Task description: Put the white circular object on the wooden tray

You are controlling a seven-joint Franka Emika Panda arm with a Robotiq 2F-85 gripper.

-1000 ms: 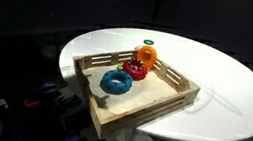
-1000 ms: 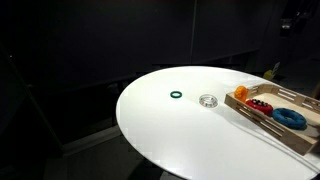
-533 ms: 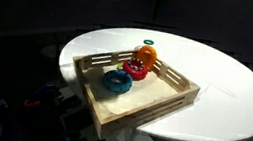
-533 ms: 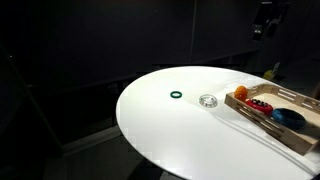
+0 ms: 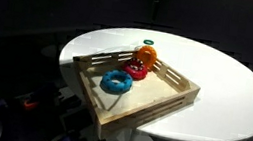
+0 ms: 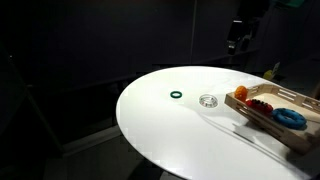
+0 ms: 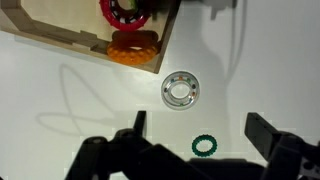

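The white circular object [image 7: 181, 90] is a pale ring lying flat on the white table, just outside the wooden tray's [image 7: 60, 35] corner; it also shows in an exterior view [image 6: 208, 100]. The wooden tray [image 5: 146, 109] [image 6: 255, 110] holds a blue ring [image 5: 116, 80], a red ring [image 5: 135, 70] and an orange object [image 5: 145, 55]. My gripper [image 7: 200, 128] is open and empty, high above the table, with the white ring just beyond its fingers. In an exterior view the gripper [image 6: 240, 35] hangs in the dark above the table's far side.
A small green ring [image 7: 204, 146] [image 6: 177, 96] lies on the table near the white ring, between my fingers in the wrist view. The round white table [image 6: 170, 130] has a dark drop all around. Dark equipment [image 5: 48, 120] stands beside the tray end.
My gripper has moved from the top right corner of an exterior view leftward and down, towards the area over the white ring. The rings and tray have not moved.
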